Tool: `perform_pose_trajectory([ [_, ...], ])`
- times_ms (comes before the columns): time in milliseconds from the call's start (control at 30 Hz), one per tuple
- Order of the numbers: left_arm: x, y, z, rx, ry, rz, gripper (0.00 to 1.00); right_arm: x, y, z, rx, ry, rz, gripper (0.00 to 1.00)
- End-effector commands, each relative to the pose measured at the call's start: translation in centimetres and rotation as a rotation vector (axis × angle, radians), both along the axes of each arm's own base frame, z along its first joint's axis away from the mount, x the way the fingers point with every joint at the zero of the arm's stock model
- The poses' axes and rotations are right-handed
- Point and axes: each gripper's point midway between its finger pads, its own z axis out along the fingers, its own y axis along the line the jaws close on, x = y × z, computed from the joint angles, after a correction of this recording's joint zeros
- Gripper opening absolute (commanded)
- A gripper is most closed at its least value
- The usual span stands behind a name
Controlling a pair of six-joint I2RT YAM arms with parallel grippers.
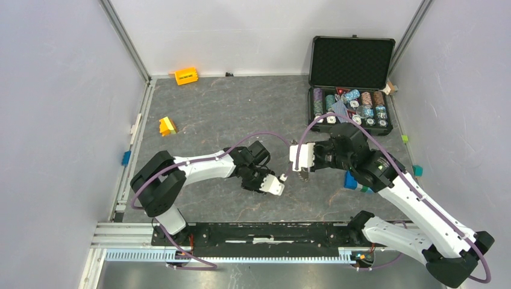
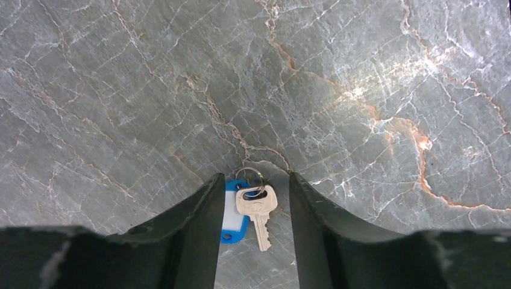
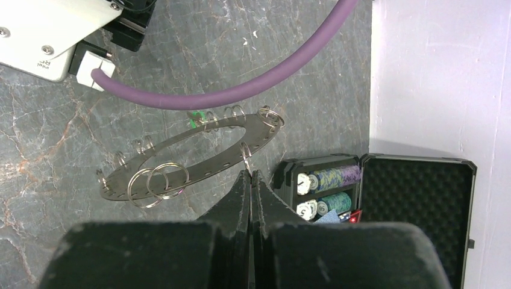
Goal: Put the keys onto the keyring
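There's the key [image 2: 260,212], silver and flat on the desk [image 2: 337,90], lying right in the gap between the fingers [image 2: 193,232] of the left tool [image 2: 256,176]. Its blue tag [image 2: 231,215] lies alongside, tucked against the finger on the left of the wrist view. A thin wire loop [image 2: 249,180] joining the two sits level with the fingertips. The blade points back towards the wrist. That tool is partly open, one finger on each side of the key, with nothing gripped.

Over to the keyring [image 3: 212,167]: a dark grey flat ring, held through a small split ring at its near rim by the right tool [image 3: 250,176], which is clenched tight on it. The ring stretches ahead of those fingertips and off to their left. Whether its far end touches the desk, I can't tell.

Small split rings [image 3: 234,112] stand along the rim, and two larger loops [image 3: 158,182] hang at the end furthest left of the tool. There's a speck of green [image 3: 194,119] at the far rim, too small to make out.

Beyond the ring a purple cable [image 3: 241,90] sweeps across. To the right of the right tool, a black poker chip case [image 3: 416,198] stands open.

From above, the two tools sit near each other at mid-desk, tips apart.
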Motion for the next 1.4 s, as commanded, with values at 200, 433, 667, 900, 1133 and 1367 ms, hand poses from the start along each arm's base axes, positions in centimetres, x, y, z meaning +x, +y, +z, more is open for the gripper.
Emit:
perform_pose_trajectory([
  [200,0.7,-0.4,-0.1,0.004,-0.040,-0.050,0.34,0.7,0.3,1.1,0.044,-0.042,-0.011,0.00],
  [433,1.1,-0.8,0.4,-0.016,-0.045,-0.004,0.23,0.6,0.3,1.1,0.044,-0.039,-0.012,0.00],
  [667,1.3,-0.8,0.9,-0.031,-0.053,0.044,0.17,0.6,0.3,0.9,0.042,-0.038,-0.012,0.00],
  [900,1.8,-1.1,2.2,-0.080,-0.080,0.098,0.02,0.6,0.5,0.9,0.043,-0.034,-0.007,0.00],
  [1133,1.9,-1.1,3.8,-0.143,-0.076,0.142,0.02,0.6,0.6,0.8,0.044,-0.028,-0.001,0.00],
  [1367,1.5,-0.9,2.8,-0.123,-0.054,0.112,0.42,0.6,0.6,1.0,0.048,-0.032,-0.002,0.00],
])
